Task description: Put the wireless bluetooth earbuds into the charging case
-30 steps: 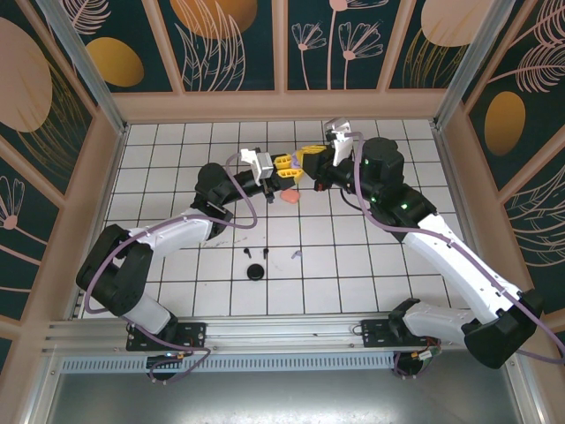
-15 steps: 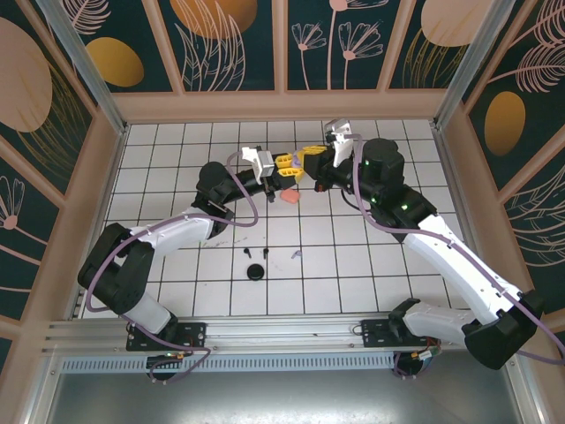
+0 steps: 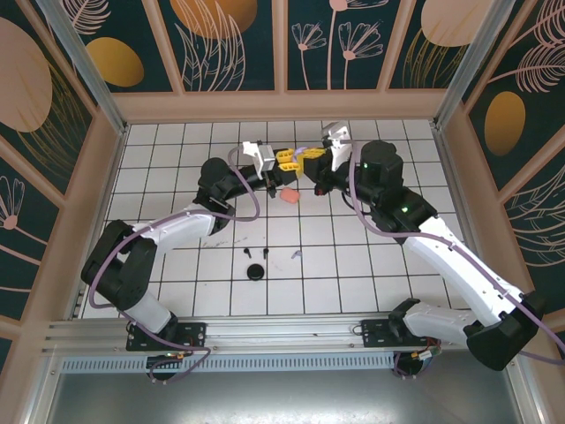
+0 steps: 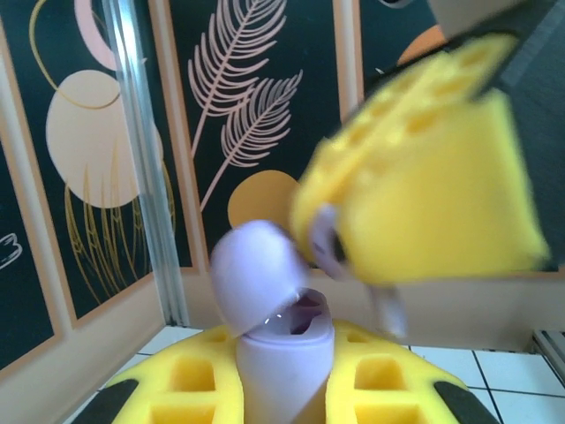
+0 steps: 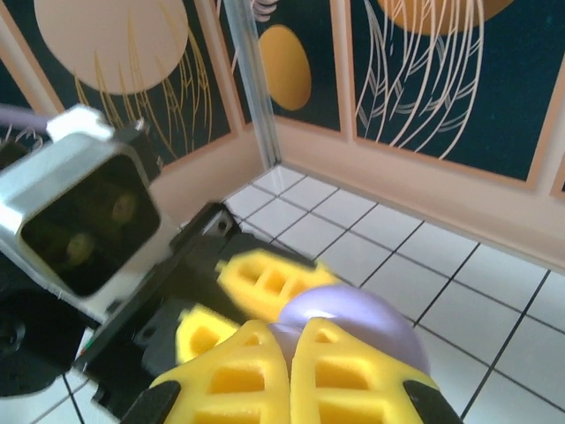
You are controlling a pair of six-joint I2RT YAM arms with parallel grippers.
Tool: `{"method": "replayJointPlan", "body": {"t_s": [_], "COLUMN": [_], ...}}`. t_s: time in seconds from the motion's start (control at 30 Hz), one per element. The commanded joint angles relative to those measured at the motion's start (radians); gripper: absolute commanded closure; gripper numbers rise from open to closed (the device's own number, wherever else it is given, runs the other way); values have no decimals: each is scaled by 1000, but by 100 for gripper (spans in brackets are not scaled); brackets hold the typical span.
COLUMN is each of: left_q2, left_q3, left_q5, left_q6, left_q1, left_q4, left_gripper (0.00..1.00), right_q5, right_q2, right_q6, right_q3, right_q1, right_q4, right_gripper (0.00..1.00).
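The white gridded table (image 3: 177, 159) carries a salmon-pink case (image 3: 289, 195) at centre; lower down lie a round black case (image 3: 256, 271), two black earbuds (image 3: 246, 254) and a lilac earbud (image 3: 297, 254).

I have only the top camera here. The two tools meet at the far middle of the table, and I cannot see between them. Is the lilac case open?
Observer: Yes. In the left wrist view the case is held upright by the left tool, with its lid tipped back.
Operator: What does the right tool carry?
Observer: The right tool is shut on a small lilac earbud. It is blurred, close above the case.
Operator: Is it inside already?
Observer: Not yet. Its stem hangs to the right of the opening, outside it.
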Motion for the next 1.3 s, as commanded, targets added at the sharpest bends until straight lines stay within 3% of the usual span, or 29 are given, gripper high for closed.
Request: {"method": "replayJointPlan", "body": {"t_s": [0.0, 0.67, 1.1, 1.27], "left_q2": [-13, -38, -76, -79], "left_q3": [59, -18, -66, -73], "left_q5": [34, 71, 69, 8], "left_q6": [-18, 4, 23, 21], "left_q1": [-16, -17, -17, -16], "left_q4": [104, 102, 78, 93], "left_gripper": [100, 100, 100, 100], "right_q5": [8, 45, 13, -55], "right_q2": [45, 116, 154, 102], "right_q6": [-33, 0, 3, 27], "right_q3": [-37, 130, 278, 269], "right_q1": [27, -36, -70, -71], "right_q4": [-104, -52, -95, -91], "right_gripper": [100, 100, 100, 100]}}
